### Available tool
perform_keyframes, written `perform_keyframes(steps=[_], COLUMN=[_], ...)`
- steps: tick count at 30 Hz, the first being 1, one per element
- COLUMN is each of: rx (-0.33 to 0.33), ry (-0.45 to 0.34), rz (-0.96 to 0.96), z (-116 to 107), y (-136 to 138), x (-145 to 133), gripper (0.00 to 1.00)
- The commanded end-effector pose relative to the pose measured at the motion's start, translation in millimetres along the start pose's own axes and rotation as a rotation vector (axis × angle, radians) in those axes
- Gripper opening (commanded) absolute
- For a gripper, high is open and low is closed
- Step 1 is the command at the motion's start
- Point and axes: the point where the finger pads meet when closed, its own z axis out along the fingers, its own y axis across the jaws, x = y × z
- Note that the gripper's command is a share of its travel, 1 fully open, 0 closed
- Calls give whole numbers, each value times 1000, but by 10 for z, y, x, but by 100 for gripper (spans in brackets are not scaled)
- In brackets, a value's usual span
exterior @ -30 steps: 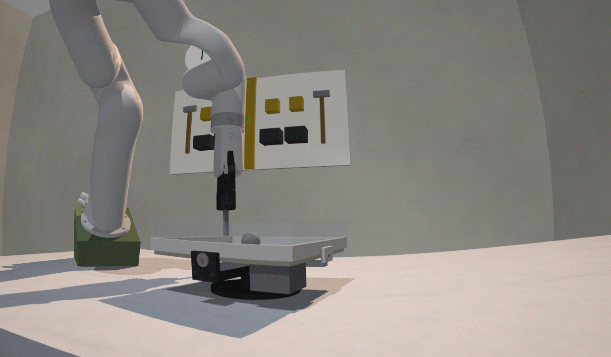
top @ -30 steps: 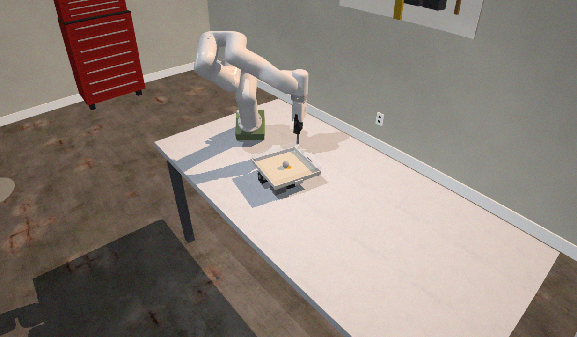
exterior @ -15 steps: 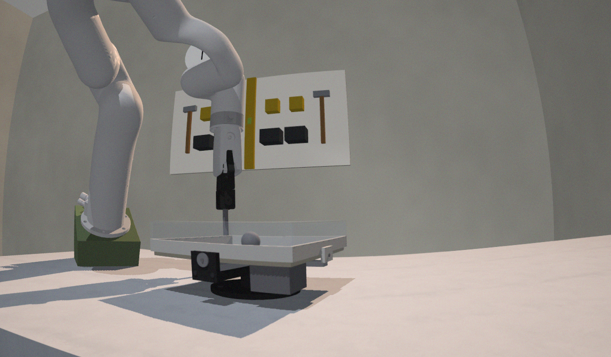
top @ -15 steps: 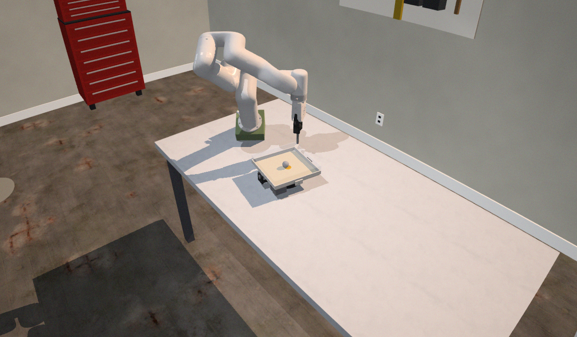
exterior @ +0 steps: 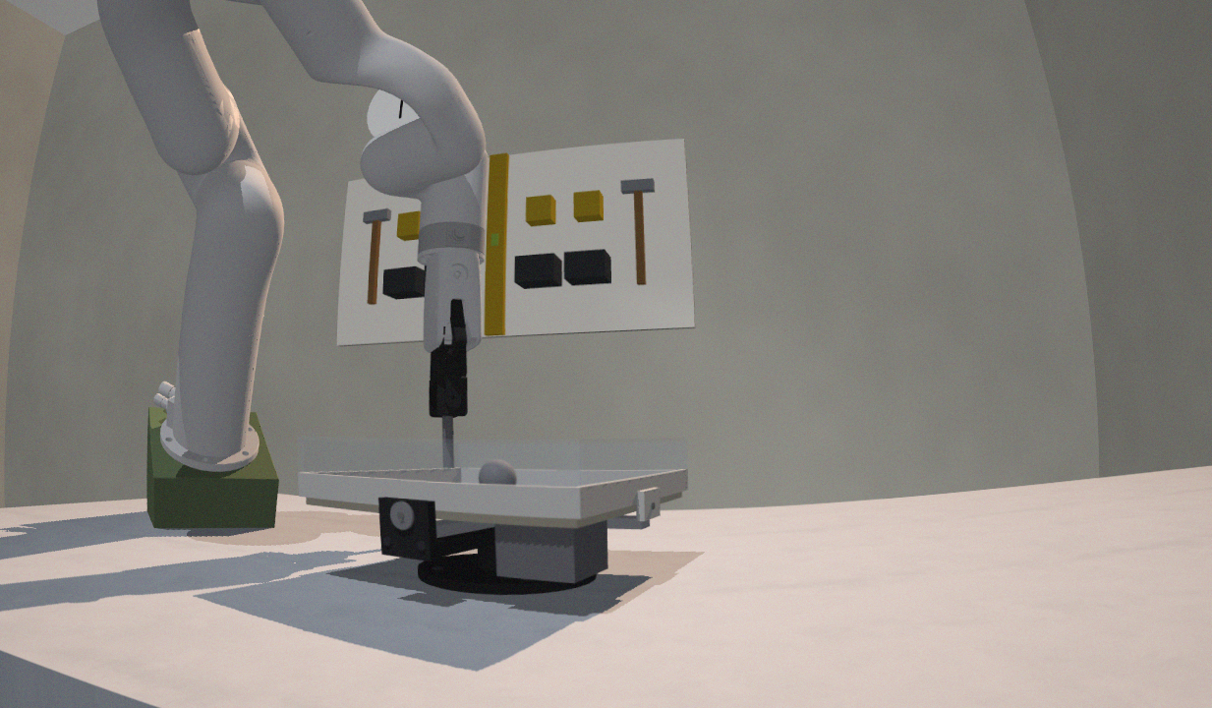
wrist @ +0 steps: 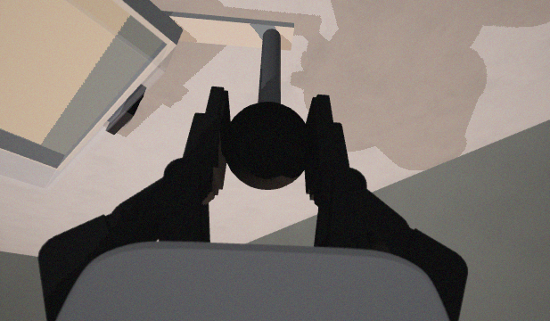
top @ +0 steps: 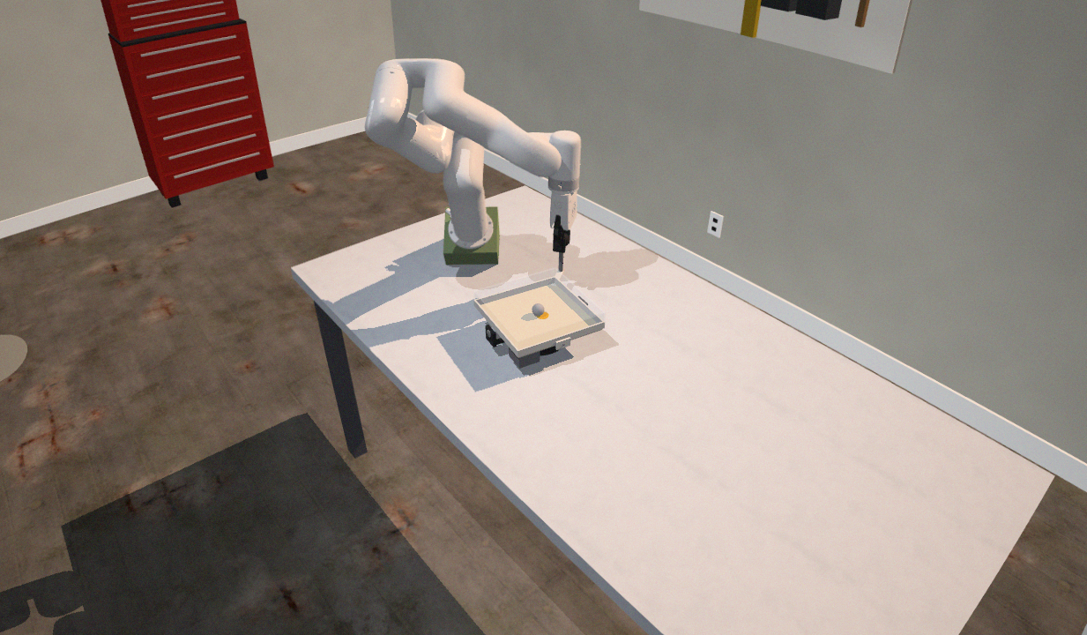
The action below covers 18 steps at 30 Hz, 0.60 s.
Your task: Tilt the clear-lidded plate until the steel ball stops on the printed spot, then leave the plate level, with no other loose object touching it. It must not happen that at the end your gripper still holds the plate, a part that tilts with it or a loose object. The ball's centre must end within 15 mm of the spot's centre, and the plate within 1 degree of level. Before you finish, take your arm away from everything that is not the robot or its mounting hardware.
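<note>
White table (top: 768, 442); gripper (wrist: 266, 111) clamped on the knob (wrist: 266, 147) of the plate's (exterior: 504, 497) stiff handle. Pivoted plate tips easily, steel ball (top: 539, 310) rolls freely; steer by knob only.

Red tool chest (top: 189, 94), wall tool poster (exterior: 592, 264), white outlet (top: 714, 224)

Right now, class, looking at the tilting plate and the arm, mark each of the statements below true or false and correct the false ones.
1. The gripper is shut on a dark ball-topped handle. True.
2. The steel ball lies against a corner of the plate. False: it sits near the middle, beside the orange spot.
3. The handle's rod rises from the plate's far edge. True.
4. The arm's base stands on a red block. False: the block is green.
5. A red drawer cabinet stands on the floor. True.
</note>
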Motion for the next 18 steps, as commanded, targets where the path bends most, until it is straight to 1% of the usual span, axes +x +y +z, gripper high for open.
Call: perform_keyframes(steps=[1,18], rx=[-1,-1], ry=[-5,-5], rz=[2,2], z=[-13,-29], y=[-3,-10], x=[-23,-4], gripper=[0,0])
